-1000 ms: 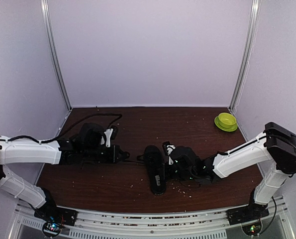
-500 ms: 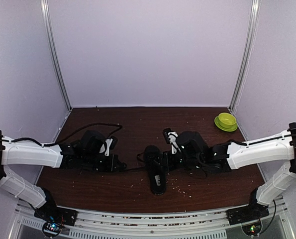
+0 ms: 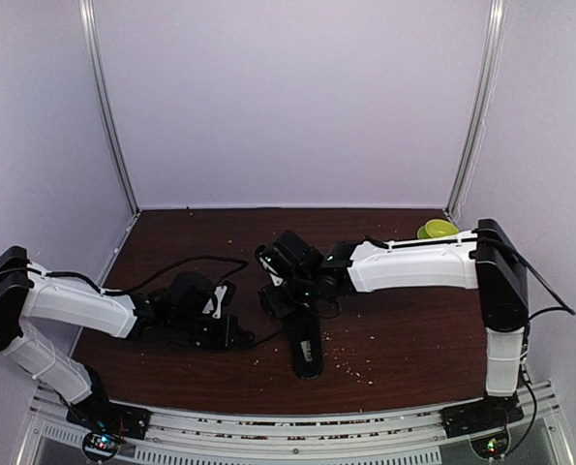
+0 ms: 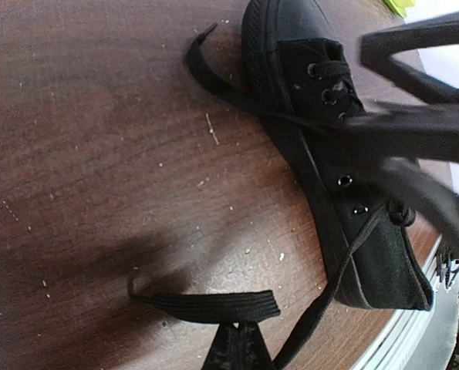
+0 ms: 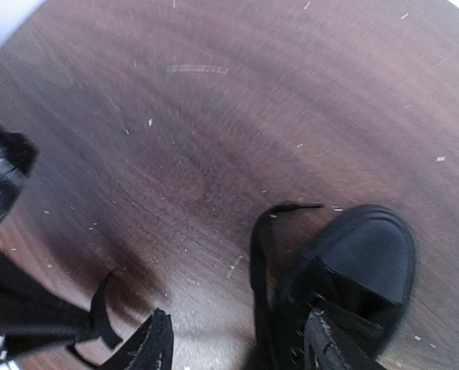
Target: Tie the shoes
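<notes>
Black low-top sneaker with thin black laces (image 3: pixel 304 347) lies on its sole near the middle of the dark brown wood-grain counter (image 3: pixel 413 329). Its toe points toward the far wall and its heel toward the near rail.

Left hand (image 3: pixel 229 331) sits low over the counter, just left of the sneaker. In the left wrist view its fingers (image 4: pixel 235 351) are pressed together, clamped on a flat black lace (image 4: pixel 214 306). This lace runs from the eyelets on the sneaker's side (image 4: pixel 329 154) to the fingers, and a short flat length of it sticks out above the counter just in front of them.

Right hand (image 3: pixel 273 291) is reached across from the right and hovers above the toe end of the sneaker. In the right wrist view its fingers (image 5: pixel 156 343) stand apart with nothing gripped. The toe cap (image 5: pixel 368 262) lies just beyond them. A loose lace end (image 5: pixel 279 212) rests on the counter beside the toe.

Small lime-green round bowl (image 3: pixel 433 229) stands at the far right corner, well apart from the sneaker and partly hidden by the right arm. Pale specks (image 3: pixel 350 363) are scattered on the counter.
</notes>
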